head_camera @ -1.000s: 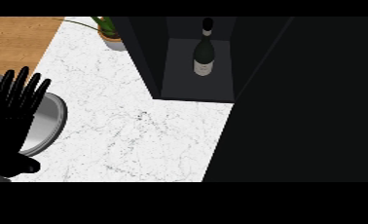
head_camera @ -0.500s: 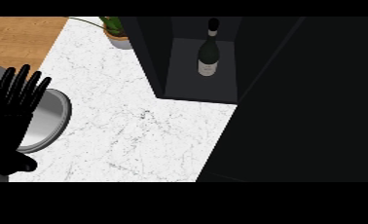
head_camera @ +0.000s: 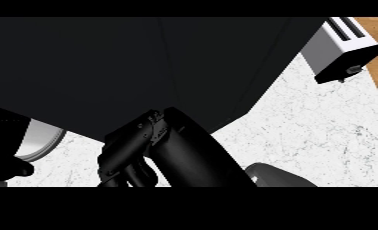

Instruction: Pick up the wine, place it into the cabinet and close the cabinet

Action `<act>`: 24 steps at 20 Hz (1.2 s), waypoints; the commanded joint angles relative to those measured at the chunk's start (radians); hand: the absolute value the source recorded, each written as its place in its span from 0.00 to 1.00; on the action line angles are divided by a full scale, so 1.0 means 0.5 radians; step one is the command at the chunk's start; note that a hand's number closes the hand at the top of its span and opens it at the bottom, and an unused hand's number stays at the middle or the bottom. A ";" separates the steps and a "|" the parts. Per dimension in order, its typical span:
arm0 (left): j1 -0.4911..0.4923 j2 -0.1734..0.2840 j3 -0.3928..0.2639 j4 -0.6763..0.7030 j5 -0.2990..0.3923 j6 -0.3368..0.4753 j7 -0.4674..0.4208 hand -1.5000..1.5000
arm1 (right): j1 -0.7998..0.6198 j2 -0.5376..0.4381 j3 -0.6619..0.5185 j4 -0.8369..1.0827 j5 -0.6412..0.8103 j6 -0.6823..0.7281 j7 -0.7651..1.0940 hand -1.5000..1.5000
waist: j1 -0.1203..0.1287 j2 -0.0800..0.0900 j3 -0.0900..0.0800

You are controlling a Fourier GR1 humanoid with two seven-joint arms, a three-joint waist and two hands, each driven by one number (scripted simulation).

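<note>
The black cabinet (head_camera: 148, 69) fills most of the head view, showing only dark outer faces; its inside and the wine bottle are hidden. My right hand (head_camera: 133, 151) is at the lower middle, its top against the cabinet's lower edge, with the dark arm behind it running down to the view's bottom. At the left edge only part of my left hand (head_camera: 10, 141) shows, resting beside the plate.
A grey plate (head_camera: 43, 141) lies on the white marble counter (head_camera: 310, 124) at the lower left. A silver toaster (head_camera: 341, 49) stands at the upper right, with the wooden counter edge (head_camera: 369, 24) beyond it.
The cabinet's door has swung across the view from the right. The open compartment with the bottle no longer shows, the plant is gone from view, and my right hand has come in against the cabinet.
</note>
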State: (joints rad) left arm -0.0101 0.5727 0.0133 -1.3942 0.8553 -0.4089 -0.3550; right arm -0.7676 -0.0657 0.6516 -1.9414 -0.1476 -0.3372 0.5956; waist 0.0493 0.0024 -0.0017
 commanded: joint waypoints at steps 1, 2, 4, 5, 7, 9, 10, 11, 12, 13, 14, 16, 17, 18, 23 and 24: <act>-0.015 0.024 0.069 0.042 -0.018 0.022 0.025 0.00 | -0.458 0.125 -0.162 0.361 -0.148 -0.115 0.060 1.00 | -0.040 -0.002 0.000; -0.023 0.040 0.116 0.174 0.006 -0.109 -0.019 0.00 | -0.376 0.126 -0.100 0.487 -0.178 -0.143 -0.124 1.00 | -0.048 0.003 0.000; 0.034 0.058 0.125 0.048 -0.002 -0.074 -0.001 0.00 | -0.541 0.128 -0.172 0.665 -0.286 -0.195 -0.148 1.00 | -0.032 0.001 0.001; 0.017 0.004 0.102 0.087 -0.068 -0.052 -0.043 0.00 | -0.607 0.129 -0.155 0.693 -0.334 -0.266 -0.206 1.00 | -0.039 0.001 0.001; -0.061 0.083 0.175 0.261 0.017 -0.168 0.017 0.00 | -0.527 0.130 -0.315 0.779 -0.425 -0.069 -0.261 1.00 | -0.065 0.007 0.001; 0.023 0.052 0.181 0.158 0.003 -0.148 -0.002 0.00 | -0.442 0.130 -0.339 0.869 -0.467 0.029 -0.344 1.00 | -0.067 0.002 0.002; -0.102 -0.078 0.085 0.140 -0.111 0.002 0.000 0.00 | -0.382 0.131 -0.306 0.822 -0.431 -0.022 -0.378 1.00 | -0.087 0.000 0.003; 0.106 0.041 0.167 -0.038 0.043 -0.055 0.086 0.00 | -0.328 0.087 -0.445 0.895 -0.452 0.099 -0.410 1.00 | -0.064 -0.002 0.004; -0.098 0.040 0.207 0.222 0.006 -0.118 0.032 0.00 | -0.259 0.112 -0.428 0.929 -0.462 0.128 -0.473 1.00 | -0.091 0.005 0.003; 0.003 -0.076 0.112 0.122 -0.170 -0.061 -0.065 0.00 | -0.472 0.130 -0.328 1.072 -0.518 -0.060 -0.481 1.00 | -0.063 0.001 0.002; 0.016 -0.017 0.173 0.065 -0.115 -0.028 -0.012 0.00 | -0.348 0.131 -0.426 1.075 -0.429 0.049 -0.493 1.00 | -0.074 -0.001 0.003; -0.066 0.037 0.234 0.170 -0.027 -0.088 0.072 0.00 | -0.472 0.131 -0.491 1.169 -0.443 0.078 -0.472 1.00 | -0.079 -0.001 0.002; 0.000 0.028 0.255 0.150 -0.030 -0.137 0.015 0.00 | -0.297 0.078 -0.515 1.161 -0.443 0.214 -0.601 1.00 | -0.082 0.000 0.003; -0.034 0.016 0.231 0.114 -0.016 -0.074 0.103 0.00 | -0.294 0.071 -0.497 1.163 -0.395 0.214 -0.565 1.00 | -0.087 -0.002 0.003; -0.074 0.038 0.259 0.130 0.030 -0.116 0.145 0.00 | -0.415 0.010 -0.677 1.443 -0.410 0.395 -0.702 1.00 | -0.076 0.004 0.003; -0.003 -0.004 0.226 0.097 -0.031 -0.112 0.093 0.00 | -0.343 -0.002 -0.665 1.461 -0.391 0.421 -0.783 1.00 | -0.072 0.004 0.003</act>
State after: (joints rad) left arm -0.0091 0.5298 0.0824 -1.3699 0.8374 -0.4581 -0.3265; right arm -0.9458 -0.0104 0.3971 -1.3287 -0.3570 -0.1692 0.2609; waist 0.0157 -0.0187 -0.0049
